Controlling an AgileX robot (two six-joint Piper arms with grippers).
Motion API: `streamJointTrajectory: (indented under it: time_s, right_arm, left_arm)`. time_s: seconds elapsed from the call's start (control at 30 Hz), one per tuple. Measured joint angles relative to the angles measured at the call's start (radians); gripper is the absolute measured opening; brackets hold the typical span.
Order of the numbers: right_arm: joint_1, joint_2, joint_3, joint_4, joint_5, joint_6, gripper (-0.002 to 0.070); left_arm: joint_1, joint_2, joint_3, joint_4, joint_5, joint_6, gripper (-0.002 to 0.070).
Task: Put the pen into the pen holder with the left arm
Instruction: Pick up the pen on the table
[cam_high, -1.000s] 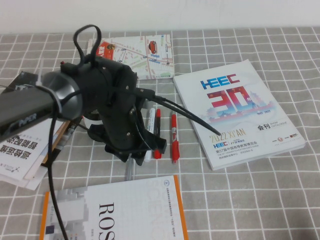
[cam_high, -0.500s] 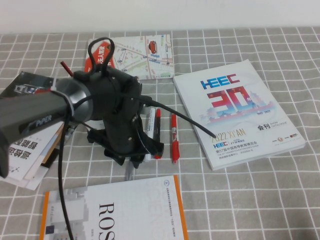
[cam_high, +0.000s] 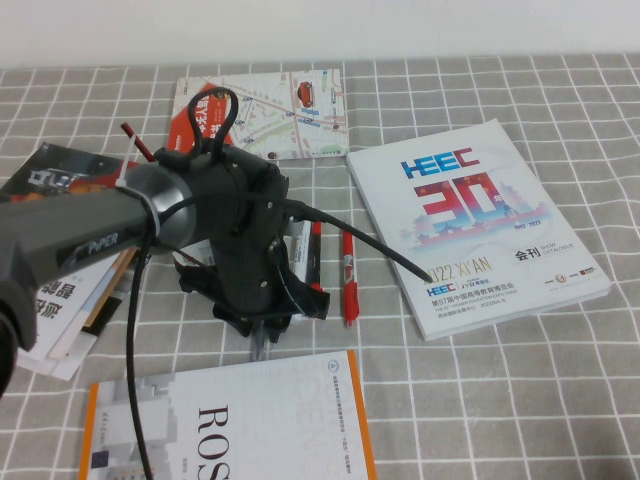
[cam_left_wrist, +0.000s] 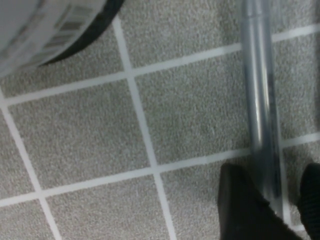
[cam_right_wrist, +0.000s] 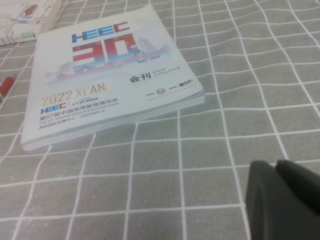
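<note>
Here the left gripper (cam_left_wrist: 272, 200) is low over the grey checked cloth (cam_left_wrist: 190, 125), and its two black fingers (cam_left_wrist: 240, 200) stand apart on either side of the pen (cam_left_wrist: 260, 100), which lies flat on the cloth between them; the jaws are released and not yet pressed on it, so I judge the arm is placed this way to close across the thin barrel. In the high view the left arm (cam_high: 230, 240) covers most of the pen, and only a grey end (cam_high: 260, 345) shows under the gripper, beside the white marker (cam_high: 298, 245) and the red-and-black pens (cam_high: 348, 280). The pen holder (cam_left_wrist: 75, 30) shows only as a dark rim with a barcode label, near the pen but apart from it. The right gripper (cam_right_wrist: 282, 200) hangs over bare cloth near the HEEC booklet (cam_right_wrist: 110, 75), well apart from the pens, its fingers clenched together on nothing
</note>
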Motion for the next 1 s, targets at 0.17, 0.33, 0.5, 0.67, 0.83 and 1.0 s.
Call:
streamJointTrajectory:
  time_s: [0.17,0.33,0.5,0.67,0.83,1.0]
  right_arm:
    - [0.000,0.000,0.000,0.000,0.000,0.000,-0.0015]
    - [0.000,0.000,0.000,0.000,0.000,0.000,-0.0015]
    - [0.000,0.000,0.000,0.000,0.000,0.000,-0.0015]
    - [0.000,0.000,0.000,0.000,0.000,0.000,-0.0015]
    - [0.000,0.000,0.000,0.000,0.000,0.000,-0.0015]
    - [0.000,0.000,0.000,0.000,0.000,0.000,-0.0015]
  left_arm:
    - [0.000,0.001,0.000,0.000,-0.007,0.000,0.0161]
    - [0.000,0.002,0.000,0.000,-0.013,0.000,0.0055]
    - [0.000,0.002,0.000,0.007,-0.017,0.000,0.0051]
    - [0.000,0.002,-0.009,0.021,-0.022,0.015,0.0050]
    - [0.000,-0.018,-0.027,0.025,-0.029,0.034,0.0050]
    - [-0.003,-0.075,-0.028,0.014,-0.029,0.057,0.0050]
